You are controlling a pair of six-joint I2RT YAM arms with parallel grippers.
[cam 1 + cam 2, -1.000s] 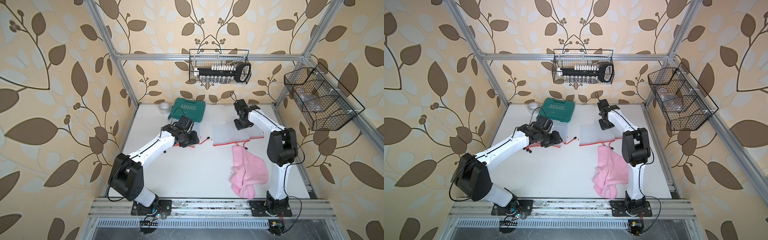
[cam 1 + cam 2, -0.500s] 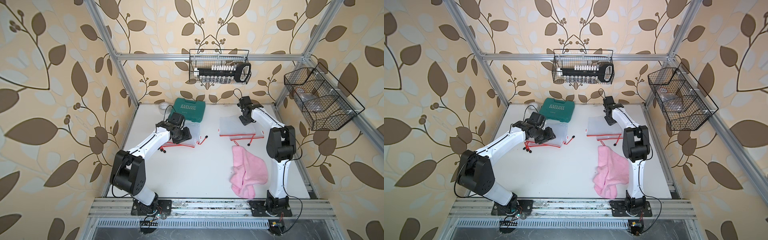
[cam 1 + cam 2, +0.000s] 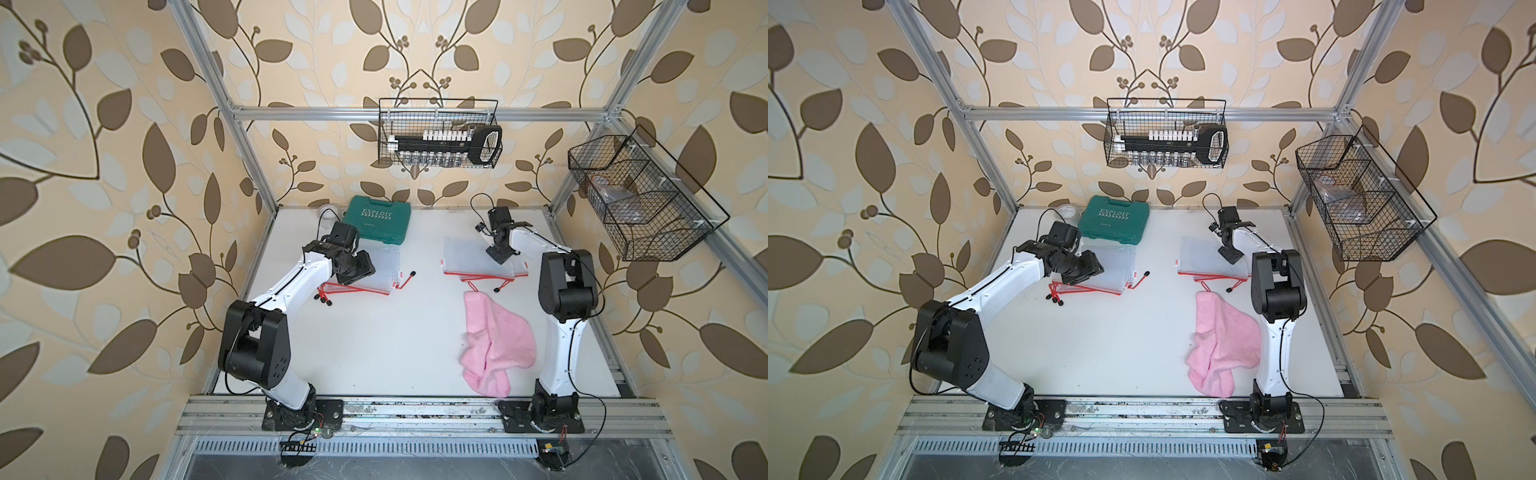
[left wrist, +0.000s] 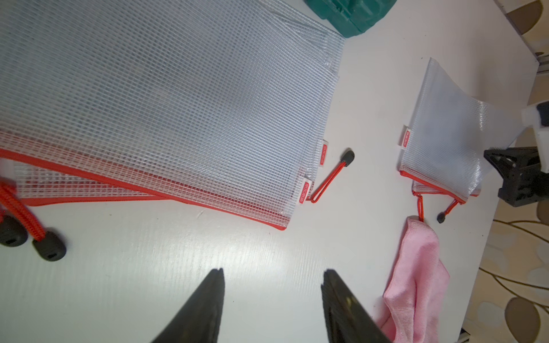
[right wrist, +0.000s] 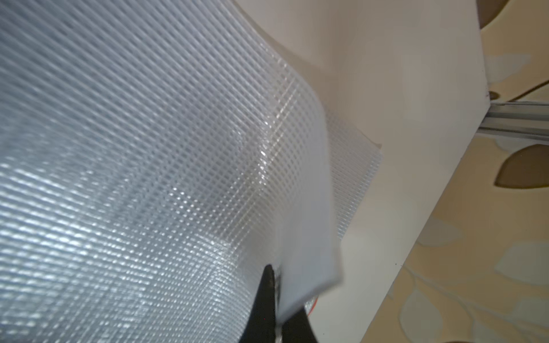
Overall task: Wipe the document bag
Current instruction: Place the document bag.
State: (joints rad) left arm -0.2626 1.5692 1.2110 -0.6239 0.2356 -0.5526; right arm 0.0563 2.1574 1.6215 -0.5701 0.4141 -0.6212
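1. The right gripper (image 5: 274, 283) was clamped together on the far edge of the top mesh document bag (image 3: 465, 255), which lay to the right of the green tool case (image 3: 380, 220), well apart from it; the gripped edge was raised and the sheet bowed, while its red zip edge rested on another bag beneath
2. The left gripper (image 4: 271, 273) had its claw apart and empty, over a separate stack of mesh bags just in front of the tool case
3. The pink cloth (image 3: 494, 345) lay unheld, farther from the tool case than the held bag
4. Judgement: wiping had not begun and the bag was only being positioned; it should be laid flat and one corner kept pinned
5. The free claw should take a bunched fold of the cloth, and strokes should run away from the pinned corner, since the slick sheet would likely buckle or slide otherwise
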